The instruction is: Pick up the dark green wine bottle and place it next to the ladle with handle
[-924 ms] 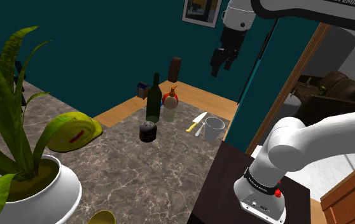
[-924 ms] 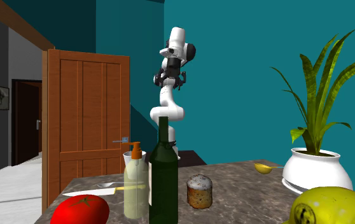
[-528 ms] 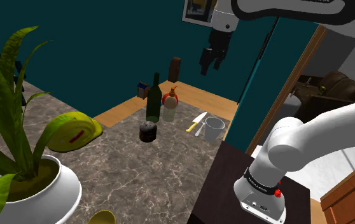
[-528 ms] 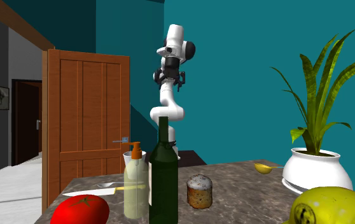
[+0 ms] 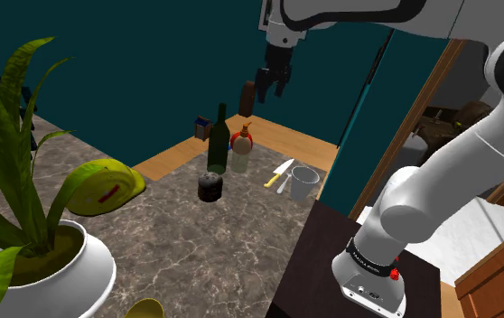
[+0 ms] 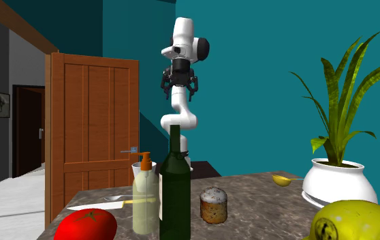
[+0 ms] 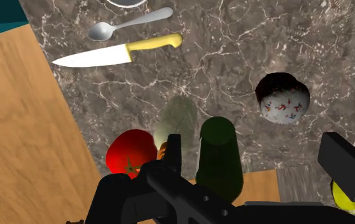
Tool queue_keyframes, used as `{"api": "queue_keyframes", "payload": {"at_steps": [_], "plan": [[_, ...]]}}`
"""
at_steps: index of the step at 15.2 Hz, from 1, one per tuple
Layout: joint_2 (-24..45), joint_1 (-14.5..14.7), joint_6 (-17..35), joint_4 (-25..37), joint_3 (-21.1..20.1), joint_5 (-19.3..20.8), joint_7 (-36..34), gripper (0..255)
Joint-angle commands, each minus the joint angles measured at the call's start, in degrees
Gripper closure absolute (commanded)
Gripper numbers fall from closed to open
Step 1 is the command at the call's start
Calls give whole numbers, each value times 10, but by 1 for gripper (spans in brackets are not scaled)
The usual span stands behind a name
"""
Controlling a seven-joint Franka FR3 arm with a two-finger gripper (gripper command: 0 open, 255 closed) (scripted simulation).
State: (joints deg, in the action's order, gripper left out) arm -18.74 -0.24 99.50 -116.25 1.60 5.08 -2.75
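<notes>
The dark green wine bottle (image 5: pixel 218 140) (image 6: pixel 175 187) stands upright on the marble counter (image 5: pixel 205 239), beside a clear soap dispenser (image 5: pixel 240 155). My black gripper (image 5: pixel 273 79) (image 6: pixel 179 87) hangs high up, not yet over the bottle, open and holding nothing. In the wrist view the bottle (image 7: pixel 219 159) is seen from above, between and well below the spread fingers (image 7: pixel 173 149), closer to that finger than to the other; the gripper (image 7: pixel 259 159) touches nothing. The yellow ladle (image 5: pixel 146 309) (image 6: pixel 282 180) lies at the counter's near end, by the white plant pot (image 5: pixel 60 266).
A tomato (image 7: pixel 130 153), a cupcake (image 5: pixel 210 187) (image 7: pixel 283 97), a yellow-handled knife (image 7: pixel 116 52), a spoon (image 7: pixel 125 25) and a cup (image 5: pixel 303 182) surround the bottle. A yellow rounded object (image 5: pixel 106 187) lies nearer the plant. A wooden surface (image 7: pixel 23 127) borders the counter.
The arm has swung toward the shoulder view's left, carrying the gripper from beside the door frame to a spot high up, still to the right of the bottle. The fingers stayed open; nothing on the counter moved.
</notes>
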Motion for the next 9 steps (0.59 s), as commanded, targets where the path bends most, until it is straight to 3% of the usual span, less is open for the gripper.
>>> {"api": "queue_keyframes", "payload": {"at_steps": [1,9], "plan": [[43,0,8,32,6,-6,11,0],[234,-8,12,203,22,-41,56,0]]}}
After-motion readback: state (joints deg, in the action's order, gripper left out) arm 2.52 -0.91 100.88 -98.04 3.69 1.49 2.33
